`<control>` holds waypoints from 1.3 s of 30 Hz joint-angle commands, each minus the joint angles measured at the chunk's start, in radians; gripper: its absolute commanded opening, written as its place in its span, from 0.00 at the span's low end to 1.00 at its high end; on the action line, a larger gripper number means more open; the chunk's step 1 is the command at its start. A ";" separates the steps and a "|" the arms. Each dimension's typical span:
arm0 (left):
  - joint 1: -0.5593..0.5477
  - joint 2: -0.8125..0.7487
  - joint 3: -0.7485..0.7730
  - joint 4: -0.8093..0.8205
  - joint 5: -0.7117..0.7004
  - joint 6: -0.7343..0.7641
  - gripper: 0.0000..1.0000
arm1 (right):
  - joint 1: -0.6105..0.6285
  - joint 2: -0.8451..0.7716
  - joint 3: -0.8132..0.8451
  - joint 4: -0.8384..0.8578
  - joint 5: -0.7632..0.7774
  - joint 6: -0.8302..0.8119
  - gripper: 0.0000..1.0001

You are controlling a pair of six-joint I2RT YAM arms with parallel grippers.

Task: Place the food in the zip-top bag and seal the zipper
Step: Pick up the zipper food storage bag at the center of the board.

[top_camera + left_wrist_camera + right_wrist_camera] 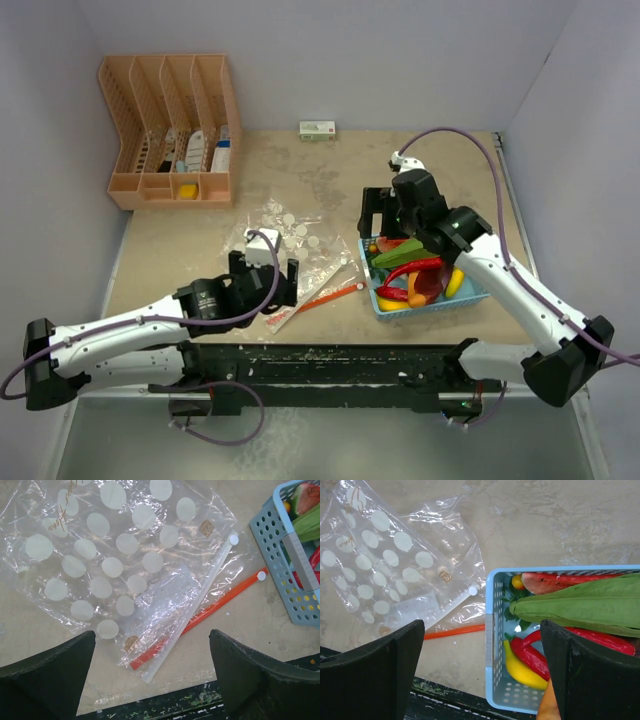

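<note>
- Currently the zip-top bag [115,565] lies flat and crumpled on the table [300,180], just ahead of the left gripper [150,645]. That gripper's jaws are spread wide and grasp nothing.
- Its zipper [220,602] runs slantwise just past the left fingertips, with the far end near the basket [280,545]. A clear strip lies alongside it and draws away toward that end. Whether the mouth is properly open is hard to make out through the wrinkled plastic.
- Beneath the right gripper [480,630] sits the food [580,602], piled in the light blue basket. These jaws are also fully apart and hold nothing. The gripper hangs over the basket's wall on the bag side.
- A long green leafy piece covers much of the pile. Only parts of the red chili peppers [532,655], a yellow piece [522,672] and a reddish chunk [547,582] show. The right finger and the frame edge cut off the rest.
- From the left wrist, only one corner of the basket is visible.
- Well beyond both grippers, an orange slotted organizer [170,130] stands in the far left corner. A small box [317,129] lies by the back wall, its print too small to read.
</note>
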 commanded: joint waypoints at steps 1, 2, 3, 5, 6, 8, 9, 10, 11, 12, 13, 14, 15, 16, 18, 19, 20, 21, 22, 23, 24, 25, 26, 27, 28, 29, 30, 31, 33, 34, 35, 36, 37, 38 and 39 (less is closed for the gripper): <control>-0.004 0.012 0.048 -0.026 -0.035 -0.037 0.99 | 0.006 -0.060 0.003 0.012 0.021 0.015 1.00; -0.004 0.007 0.046 -0.024 -0.032 -0.040 0.99 | 0.005 -0.068 0.002 0.017 0.019 0.015 1.00; -0.004 -0.001 0.041 -0.022 -0.031 -0.041 0.99 | 0.006 -0.073 0.002 0.018 0.019 0.016 0.99; -0.004 -0.028 0.029 -0.012 -0.029 -0.041 0.99 | 0.005 -0.075 0.004 0.019 0.020 0.015 0.99; -0.004 -0.042 0.026 -0.011 -0.031 -0.041 0.99 | 0.005 -0.074 0.003 0.018 0.018 0.014 1.00; -0.004 -0.068 0.020 -0.018 -0.033 -0.041 0.99 | 0.006 -0.074 0.000 0.025 0.004 0.013 1.00; -0.003 -0.081 0.018 -0.024 -0.036 -0.044 0.99 | 0.005 -0.073 -0.005 0.034 -0.008 0.014 1.00; -0.004 -0.092 0.018 -0.033 -0.039 -0.049 0.99 | 0.005 -0.075 -0.010 0.044 -0.023 0.016 0.99; -0.003 -0.101 0.016 -0.045 -0.042 -0.055 0.99 | 0.005 -0.078 -0.016 0.061 -0.037 0.020 0.99; -0.004 -0.108 0.014 -0.056 -0.043 -0.060 0.99 | 0.005 -0.081 -0.024 0.075 -0.052 0.025 1.00; -0.003 -0.119 0.013 -0.069 -0.046 -0.069 0.99 | 0.005 -0.083 -0.031 0.089 -0.072 0.027 0.99; -0.004 -0.128 0.011 -0.079 -0.048 -0.078 0.99 | 0.005 -0.085 -0.039 0.102 -0.080 0.028 1.00; -0.004 -0.139 0.007 -0.086 -0.051 -0.083 0.99 | 0.005 -0.085 -0.046 0.116 -0.076 0.029 0.99; -0.004 -0.151 0.002 -0.089 -0.054 -0.086 0.99 | 0.005 -0.082 -0.050 0.155 -0.081 0.002 0.99; -0.003 -0.176 -0.002 -0.092 -0.060 -0.088 0.99 | 0.006 -0.067 -0.064 0.201 -0.140 -0.032 0.99; -0.004 -0.185 -0.003 -0.093 -0.060 -0.088 0.99 | 0.006 -0.055 -0.069 0.215 -0.161 -0.036 1.00; -0.004 -0.195 -0.003 -0.094 -0.061 -0.085 0.99 | 0.005 -0.037 -0.071 0.228 -0.181 -0.039 1.00; -0.004 -0.203 -0.004 -0.095 -0.062 -0.083 0.99 | 0.005 -0.019 -0.072 0.238 -0.200 -0.042 1.00; -0.004 -0.208 -0.005 -0.097 -0.062 -0.082 0.99 | 0.007 0.003 -0.070 0.250 -0.222 -0.046 0.99; -0.004 -0.212 -0.006 -0.101 -0.064 -0.082 0.99 | 0.011 0.027 -0.066 0.260 -0.238 -0.051 0.99; -0.004 -0.215 -0.009 -0.104 -0.067 -0.083 0.99 | 0.017 0.052 -0.057 0.267 -0.251 -0.056 0.98; -0.004 -0.217 -0.012 -0.108 -0.070 -0.084 0.99 | 0.025 0.082 -0.044 0.270 -0.260 -0.065 0.98; -0.004 -0.219 -0.017 -0.108 -0.072 -0.084 0.99 | 0.038 0.127 -0.027 0.269 -0.259 -0.074 0.98; -0.003 -0.222 -0.021 -0.108 -0.072 -0.085 0.99 | 0.051 0.159 -0.008 0.263 -0.250 -0.082 0.98; -0.004 -0.224 -0.024 -0.108 -0.071 -0.086 0.99 | 0.064 0.194 0.008 0.258 -0.235 -0.085 0.98; -0.004 -0.226 -0.027 -0.107 -0.070 -0.086 0.99 | 0.075 0.222 0.021 0.259 -0.222 -0.086 0.98; -0.003 -0.227 -0.028 -0.107 -0.069 -0.086 0.99 | 0.075 0.249 0.023 0.266 -0.216 -0.087 0.98; -0.004 -0.232 -0.028 -0.107 -0.068 -0.084 0.99 | 0.076 0.272 0.022 0.277 -0.213 -0.088 0.98; -0.004 -0.241 -0.029 -0.110 -0.064 -0.083 0.99 | 0.076 0.319 0.023 0.310 -0.215 -0.100 0.97; -0.004 -0.248 -0.029 -0.113 -0.063 -0.082 0.99 | 0.076 0.349 0.032 0.320 -0.216 -0.112 0.96; -0.004 -0.256 -0.031 -0.113 -0.060 -0.080 0.99 | 0.076 0.381 0.053 0.318 -0.218 -0.130 0.96; -0.004 -0.269 -0.034 -0.112 -0.059 -0.075 0.99 | 0.076 0.415 0.072 0.311 -0.221 -0.151 0.95; -0.003 -0.278 -0.037 -0.111 -0.057 -0.070 0.99 | 0.076 0.442 0.086 0.303 -0.230 -0.168 0.94; -0.003 -0.287 -0.039 -0.112 -0.058 -0.066 0.99 | 0.075 0.467 0.095 0.293 -0.268 -0.173 0.94; -0.004 -0.296 -0.041 -0.115 -0.054 -0.063 0.99 | 0.074 0.485 0.099 0.306 -0.280 -0.171 0.93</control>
